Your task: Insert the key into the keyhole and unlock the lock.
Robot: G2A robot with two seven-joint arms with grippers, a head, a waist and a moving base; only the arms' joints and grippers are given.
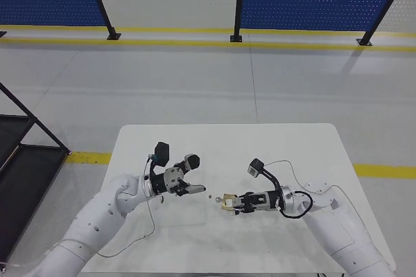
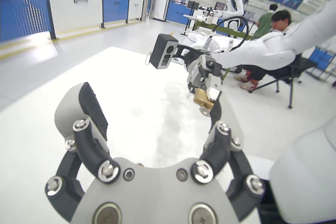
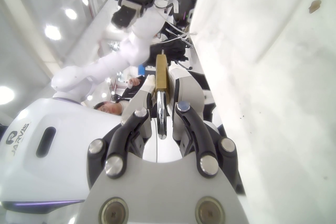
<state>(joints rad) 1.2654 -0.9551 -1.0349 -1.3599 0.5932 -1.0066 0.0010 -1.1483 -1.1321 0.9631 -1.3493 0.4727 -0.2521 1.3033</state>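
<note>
the right gripper (image 3: 163, 83) is clamped on the brass lock (image 3: 161, 70), pinching its body by the flat sides and holding it well above the white table (image 1: 263, 149), towards the near middle of it. the shackle (image 3: 161, 120) points back into the gripper's palm and the keyhole end points across at the other arm. the left gripper (image 2: 152, 101) hangs near that end, a little apart from it, with its jaws spread wide and nothing between the ribbed pads (image 2: 93, 107). a small silvery piece sticks out of the free end of the lock, and this looks like the key (image 2: 204, 110), though it is too small to be sure. if so, the insertion is probably done: the key sits in the keyhole and the left gripper has no hold on it. what i cannot judge is whether the key has been turned. the shackle shows edge-on between the right fingers, so nothing tells whether it is latched or sprung. what is left, by my reading, is to close the left gripper on the key head, twist it, and see the shackle pop free
</note>
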